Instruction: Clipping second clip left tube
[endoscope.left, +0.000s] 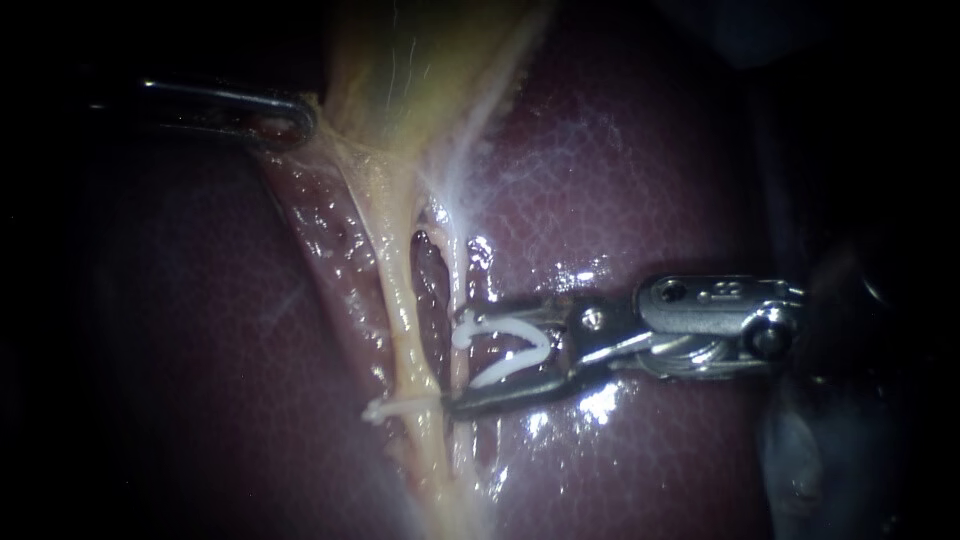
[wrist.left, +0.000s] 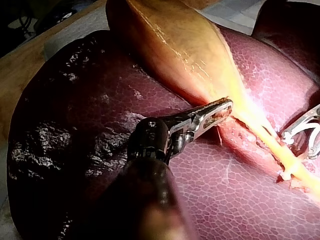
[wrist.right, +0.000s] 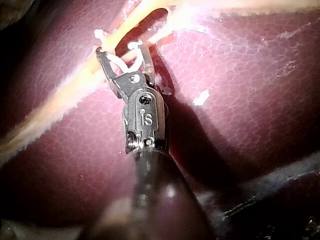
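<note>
My left instrument (endoscope.left: 298, 120), shaft lost in darkness, clamps the gallbladder (endoscope.left: 400, 60). My right instrument (endoscope.left: 460, 362) grips a spread white clip (endoscope.left: 512, 366), jaws wide, beside the left tube (endoscope.left: 405, 320) and its closed clip (endoscope.left: 395, 406)

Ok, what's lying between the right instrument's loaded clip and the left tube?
Between clip and left tube: a thinner pale tube and a dark red gap, clearest in the endoscope view.

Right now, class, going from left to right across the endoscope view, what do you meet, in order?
Left instrument, holding the gallbladder by its edge → left tube, with a clip on it → right instrument, carrying an open clip.
</note>
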